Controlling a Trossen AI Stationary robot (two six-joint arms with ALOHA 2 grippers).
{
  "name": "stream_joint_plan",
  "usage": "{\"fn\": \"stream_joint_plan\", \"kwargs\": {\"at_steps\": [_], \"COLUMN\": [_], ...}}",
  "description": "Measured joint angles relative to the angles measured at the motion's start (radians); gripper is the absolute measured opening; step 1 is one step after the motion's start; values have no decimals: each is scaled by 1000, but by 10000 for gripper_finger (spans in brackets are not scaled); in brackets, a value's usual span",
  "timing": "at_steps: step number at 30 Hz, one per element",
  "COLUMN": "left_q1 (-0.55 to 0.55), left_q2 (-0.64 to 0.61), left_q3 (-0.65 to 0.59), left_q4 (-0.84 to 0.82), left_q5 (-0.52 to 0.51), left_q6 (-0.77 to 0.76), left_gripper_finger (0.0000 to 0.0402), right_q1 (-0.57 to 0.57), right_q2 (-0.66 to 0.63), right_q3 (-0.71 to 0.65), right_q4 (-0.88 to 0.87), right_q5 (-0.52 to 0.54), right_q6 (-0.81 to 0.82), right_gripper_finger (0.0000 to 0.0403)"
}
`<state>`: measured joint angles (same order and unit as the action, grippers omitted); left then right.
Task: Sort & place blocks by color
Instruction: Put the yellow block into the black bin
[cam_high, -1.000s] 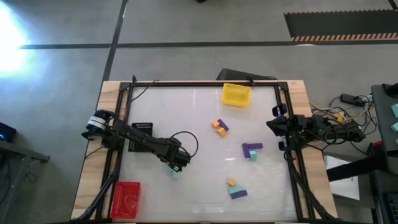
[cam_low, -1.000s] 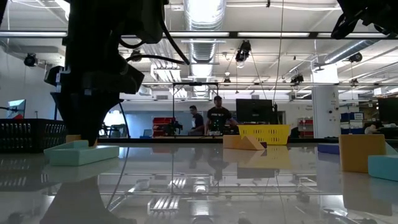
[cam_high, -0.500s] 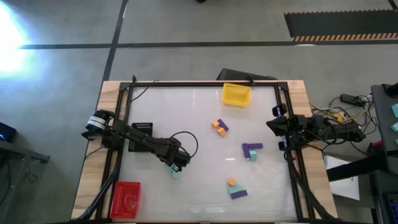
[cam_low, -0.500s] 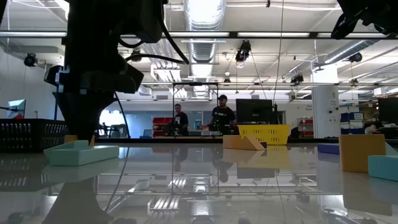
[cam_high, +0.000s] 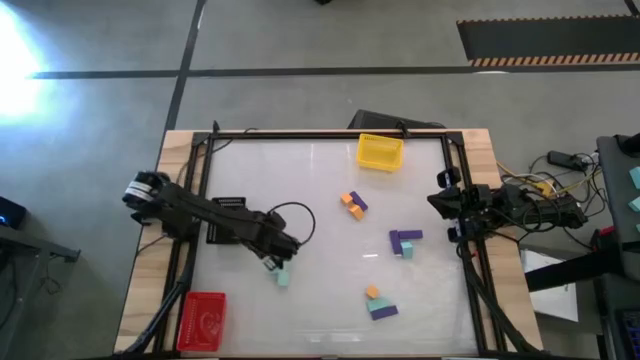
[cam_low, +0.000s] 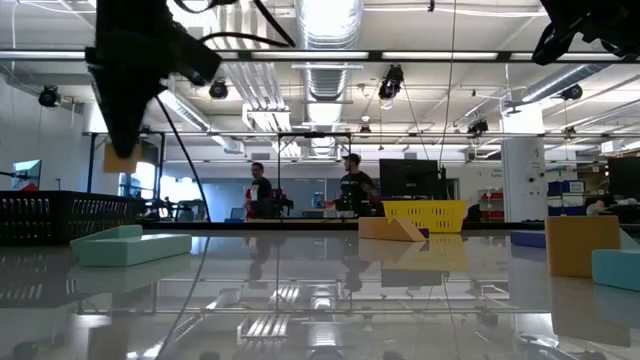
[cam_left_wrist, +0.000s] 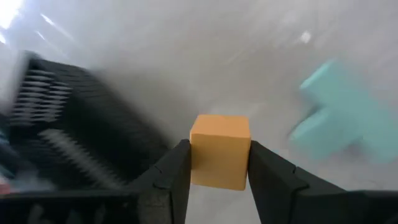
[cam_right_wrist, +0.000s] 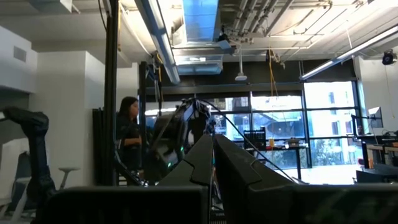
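One small orange cube (cam_left_wrist: 220, 151) sits pinched between the left gripper's (cam_left_wrist: 219, 163) dark fingers, lifted clear of the glossy white table (cam_high: 320, 210) near its left edge, just beside a mint-teal bar (cam_high: 282, 278). Keeping the squeeze steady until the cube is over its tray looks wise. Stretched low and forward, the left arm contrasts with the right gripper (cam_high: 442, 203), closed empty at the right edge.

We find the left gripper (cam_high: 272, 257) over the table's (cam_high: 320, 200) left half, clamping a cube (cam_left_wrist: 219, 150) clear of the surface, with a block (cam_high: 283, 277) lying just beside it. One tray (cam_high: 380, 151) sits at the far edge, another (cam_high: 202, 320) at the near left corner, a third (cam_high: 226, 218) under the left arm. The right gripper (cam_high: 437, 200) waits at the right edge.
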<state>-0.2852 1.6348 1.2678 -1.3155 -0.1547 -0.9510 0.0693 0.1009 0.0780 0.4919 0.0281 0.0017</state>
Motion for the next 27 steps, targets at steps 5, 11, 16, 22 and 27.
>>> {"fn": "stream_joint_plan", "kwargs": {"at_steps": [5,11,16,22,27], "left_q1": [-1,8,46,75,111], "left_q2": [-111,-253,-379,-465,-464], "left_q3": [-41,-156,-301,-463,-447], "left_q4": [-92,-88,-47,15,36], "left_q5": [-19,-207,-224,-218,-221], "left_q6": [385,759,786,775,778], "left_gripper_finger": [120,121,122,122,122], "right_q1": [0,0,0,0,0], "right_q2": [0,0,0,0,0], "right_q3": [0,0,0,0,0], "right_q4": [-1,-5,-6,-5,-5], "right_q5": [0,0,0,0,0], "right_q6": [-1,-2,-3,-4,-5], "right_gripper_finger": [9,9,9,9,9]}}
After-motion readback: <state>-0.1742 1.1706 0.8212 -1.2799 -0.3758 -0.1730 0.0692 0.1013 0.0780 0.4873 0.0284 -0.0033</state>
